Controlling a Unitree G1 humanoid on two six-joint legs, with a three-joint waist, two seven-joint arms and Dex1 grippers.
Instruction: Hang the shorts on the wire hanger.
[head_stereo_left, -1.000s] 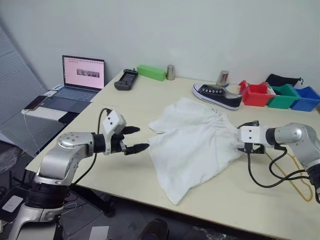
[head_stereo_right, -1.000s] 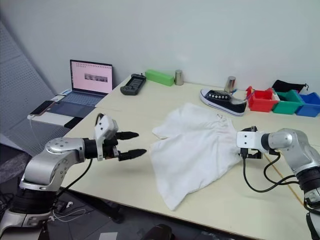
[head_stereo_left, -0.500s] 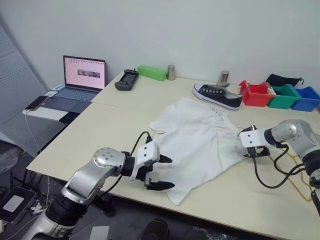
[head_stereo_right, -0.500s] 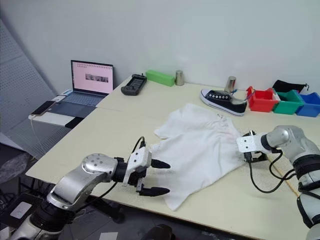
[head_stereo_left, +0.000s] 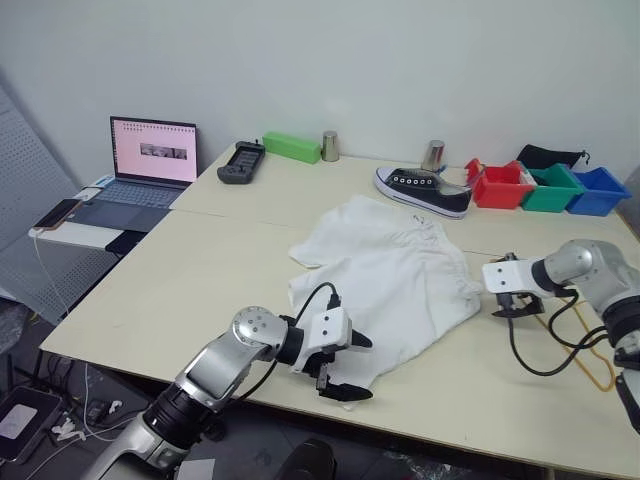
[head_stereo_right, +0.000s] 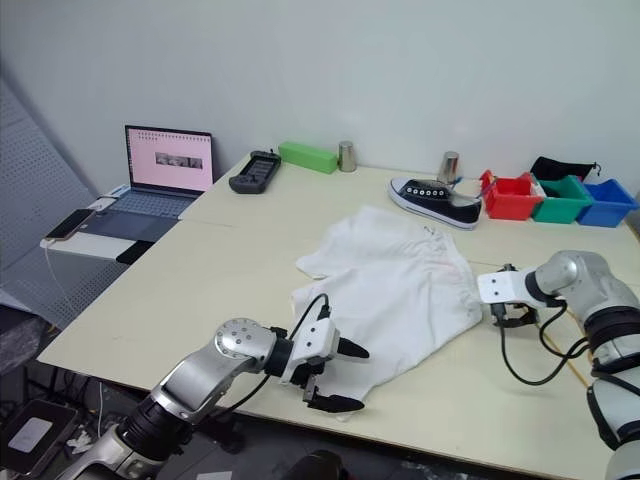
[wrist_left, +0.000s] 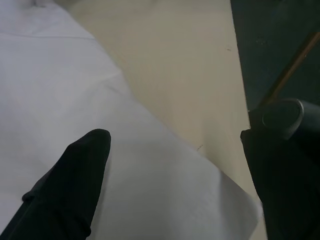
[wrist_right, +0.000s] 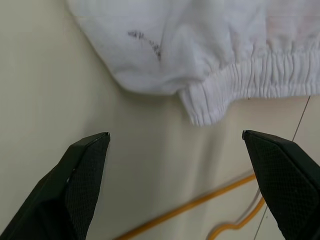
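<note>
Shorts (head_stereo_left: 385, 285): white, soft, wrinkled cloth, spread flat at centre of pale cream table (head_stereo_left: 200, 280); gathered elastic waistband lies toward robot's right, leg hems toward its left and the near table edge. Wire hanger (head_stereo_left: 590, 350): very thin gold-yellow wire, flat on table at far right, partly behind right arm & its black cable, shape cut off by frame edge in head views.

Left end effector (head_stereo_left: 352, 367): two black tapered fingers spread wide, nothing held, poised at near corner of the shorts by table edge. Left wrist view adds detail: one finger (wrist_left: 75, 180) over the white cloth, the other past the table edge, with the cloth's corner between them; contact w/ fabric cannot be told.

Right end effector (wrist_right: 175, 185): fingers wide apart, empty, pointing down at table just beside waistband end. Right wrist view shows ribbed, puckered elastic, a small dark smudge on the cloth, and a curved run of the wire hanger on bare table between the fingers; fingertips appear clear of both.

Background (head views): black-and-white sneaker (head_stereo_left: 422, 190); red, green, blue bins (head_stereo_left: 545, 188); green block (head_stereo_left: 291, 147); two metal cylinders; black handheld device; open laptop (head_stereo_left: 145, 165) on side shelf.
</note>
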